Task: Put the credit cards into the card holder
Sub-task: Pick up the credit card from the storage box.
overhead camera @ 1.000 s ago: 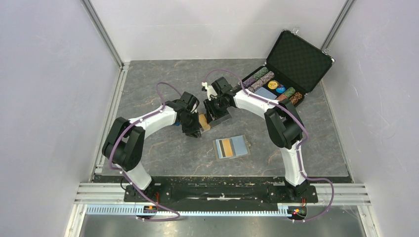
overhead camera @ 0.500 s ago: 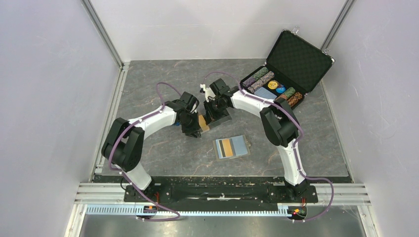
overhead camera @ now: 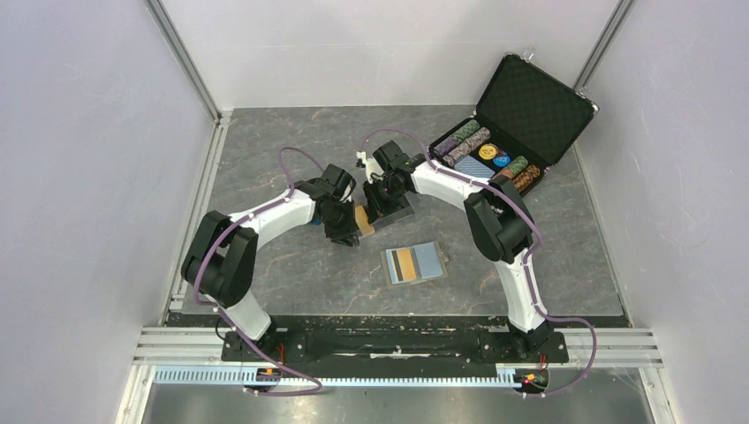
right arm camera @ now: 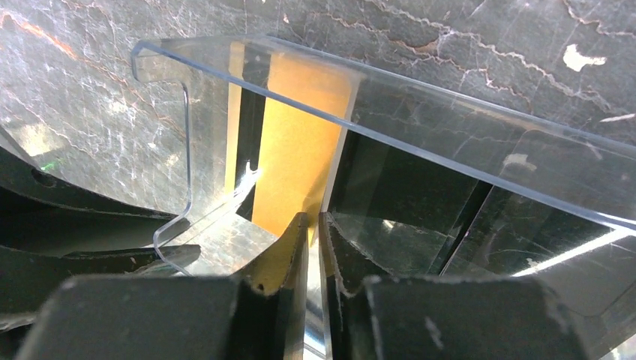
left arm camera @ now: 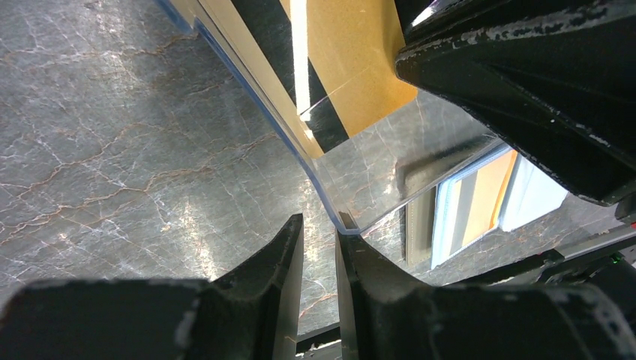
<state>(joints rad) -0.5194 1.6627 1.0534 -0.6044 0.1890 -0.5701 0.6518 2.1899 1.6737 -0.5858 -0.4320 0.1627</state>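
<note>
Two arms meet over the middle of the marble-patterned table [overhead camera: 291,265], and between them I see a small clear tray [overhead camera: 399,208]. At the far right corner the black poker-chip briefcase [overhead camera: 530,106] lies with its lid thrown back. Rows of chips [overhead camera: 461,141] and a blue card deck [overhead camera: 475,166] sit inside it, well apart from the work.

The tray's clear walls are what stand around the cards. In the right wrist view its far rim crosses the frame above them, and a cut-out notch opens the near wall on the left. From the left wrist, the dark bulk of my other arm hangs over the tray's right side.

My right gripper [right arm camera: 313,219] has its fingers pressed almost together on the near end of the orange-tan card [right arm camera: 296,157]. That card's long sides run straight away from the fingertips toward the far rim. A black card [left arm camera: 274,52] lies just beside it in the tray, parallel to it.

My left gripper [left arm camera: 321,227] shows only a narrow gap, and the tray's lower corner sits right at its tips. I cannot tell whether it is clamping that corner.

The card holder [overhead camera: 429,259] lies open and flat, nearer the bases than the tray and a little to the right. Its long axis runs roughly left to right. Orange-tan and black strips show on its left half, and the right half is pale blue-grey.
</note>
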